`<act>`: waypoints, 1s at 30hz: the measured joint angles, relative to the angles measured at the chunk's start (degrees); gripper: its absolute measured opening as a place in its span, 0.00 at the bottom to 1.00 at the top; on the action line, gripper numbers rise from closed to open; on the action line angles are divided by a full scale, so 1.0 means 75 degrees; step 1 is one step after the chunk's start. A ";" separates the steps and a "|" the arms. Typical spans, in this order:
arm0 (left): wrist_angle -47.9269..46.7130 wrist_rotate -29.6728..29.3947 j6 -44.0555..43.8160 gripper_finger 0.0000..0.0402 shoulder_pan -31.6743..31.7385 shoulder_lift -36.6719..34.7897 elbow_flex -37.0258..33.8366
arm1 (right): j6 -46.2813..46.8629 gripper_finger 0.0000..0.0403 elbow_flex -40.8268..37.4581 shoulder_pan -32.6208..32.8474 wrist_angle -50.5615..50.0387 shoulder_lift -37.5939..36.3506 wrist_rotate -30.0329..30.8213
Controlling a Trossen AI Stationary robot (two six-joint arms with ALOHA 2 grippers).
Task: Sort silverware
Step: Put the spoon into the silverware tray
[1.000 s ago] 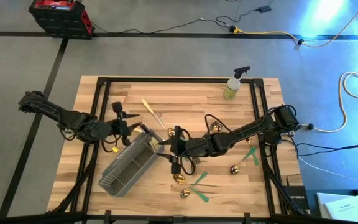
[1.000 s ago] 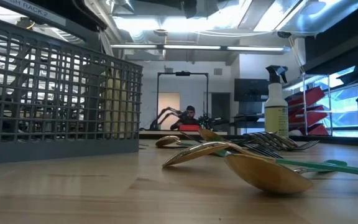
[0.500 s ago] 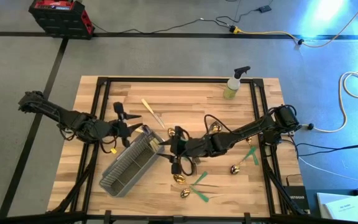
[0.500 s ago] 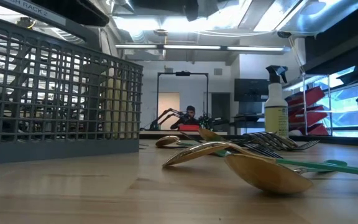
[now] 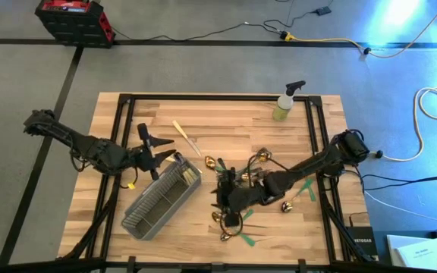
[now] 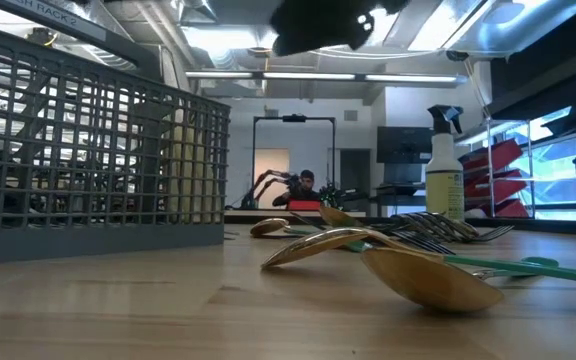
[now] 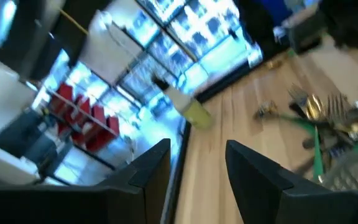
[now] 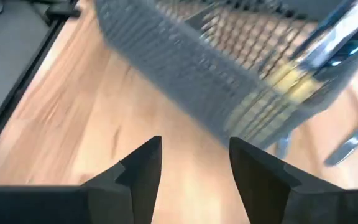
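Both pincers empty, beside caddy [image 5: 158, 199].

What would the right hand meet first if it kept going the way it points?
Probably the grey mesh caddy: the right hand, open and empty, faces its side wall across bare table. Depth is unclear.

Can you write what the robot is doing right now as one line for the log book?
task: sort silverware | left pincer: open, empty, at caddy end | right pincer: open, empty, beside caddy, above spoons | spray bottle: far edge
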 joint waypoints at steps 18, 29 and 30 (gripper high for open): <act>0.0988 0.4146 -0.1008 0.35 -0.1321 0.0032 0.0003 | 0.3331 0.42 0.0000 0.0861 -0.1285 0.0699 -0.0754; 0.0822 0.4874 -0.3861 0.35 -0.1488 0.0826 0.0000 | 0.4659 0.42 -0.0006 0.0840 -0.1150 0.1297 -0.0960; 0.0849 0.4974 -0.3916 0.35 -0.1488 0.0910 0.0000 | 0.4786 0.42 -0.0006 0.0852 -0.1147 0.1300 -0.0964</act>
